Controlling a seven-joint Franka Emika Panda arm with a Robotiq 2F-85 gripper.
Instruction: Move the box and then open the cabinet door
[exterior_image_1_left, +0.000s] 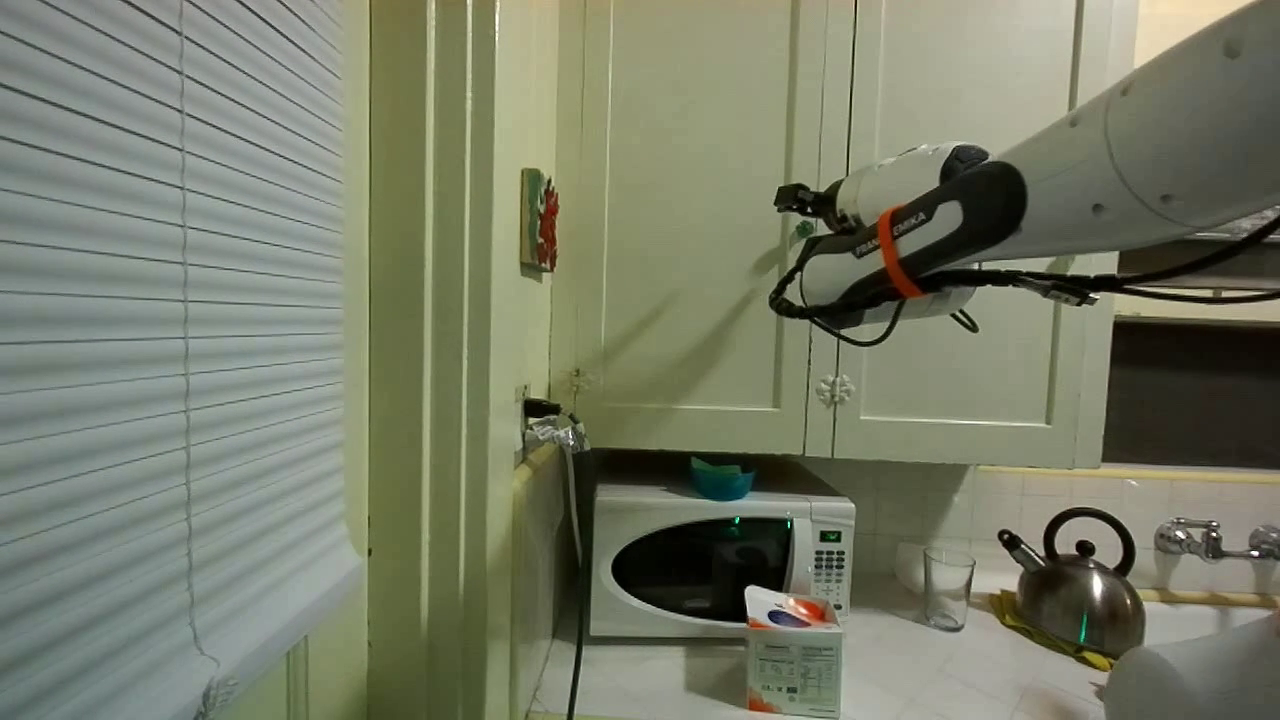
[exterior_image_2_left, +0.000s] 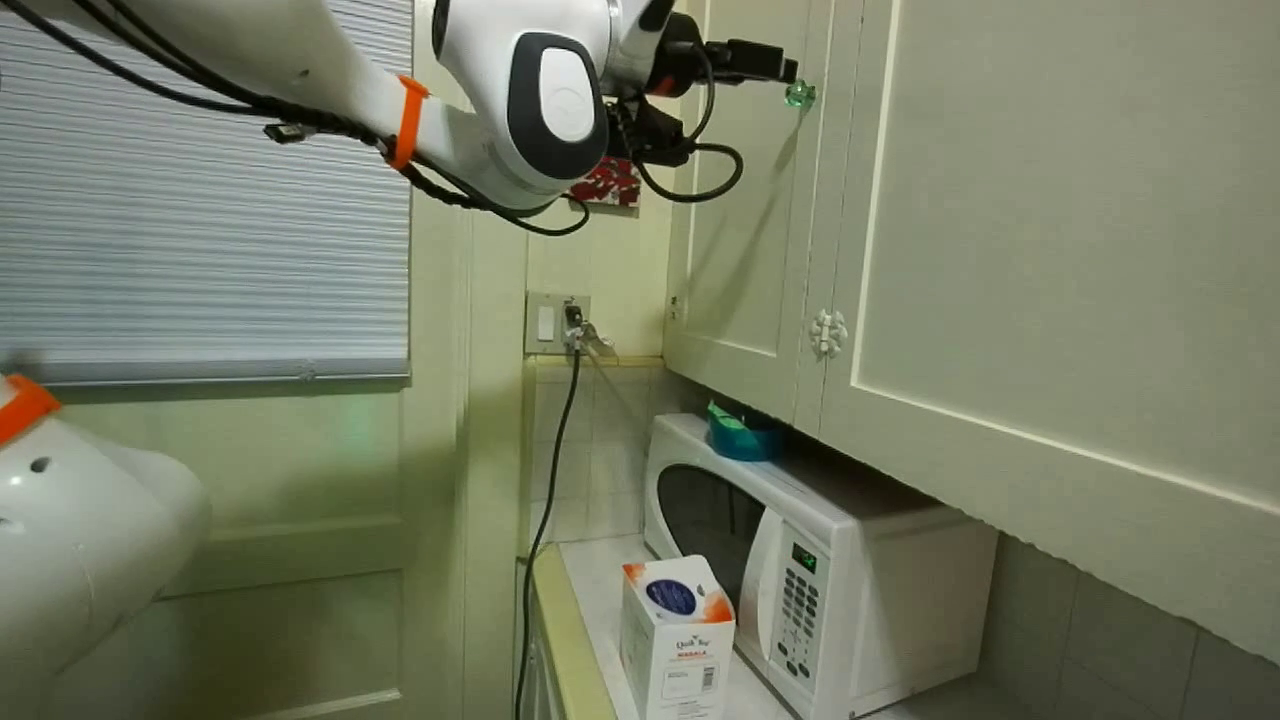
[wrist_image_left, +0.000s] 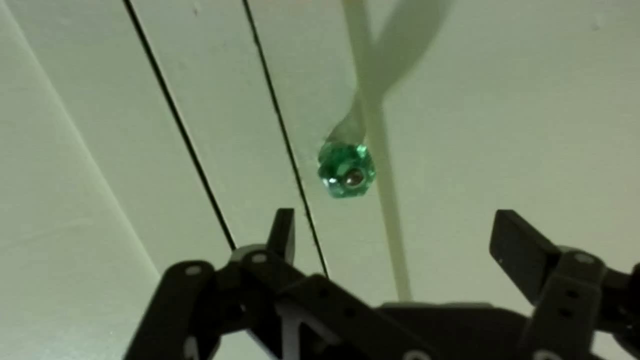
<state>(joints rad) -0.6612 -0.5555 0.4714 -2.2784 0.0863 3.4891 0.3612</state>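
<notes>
The box, a small whitish-green carton with orange on top, stands upright on the counter before the microwave; it also shows in an exterior view. The cream cabinet door above the microwave is shut. Its green glass knob shows in the wrist view, and also small in both exterior views. My gripper is open and empty, its fingers wide apart. In the wrist view the knob lies beyond the fingertips, towards the left finger. In an exterior view the fingertips are close to the knob, slightly above it.
The neighbouring cabinet door is shut, with a white latch at the seam. The white microwave bears a blue bowl. A glass and a steel kettle stand right of it. A cord hangs from the outlet.
</notes>
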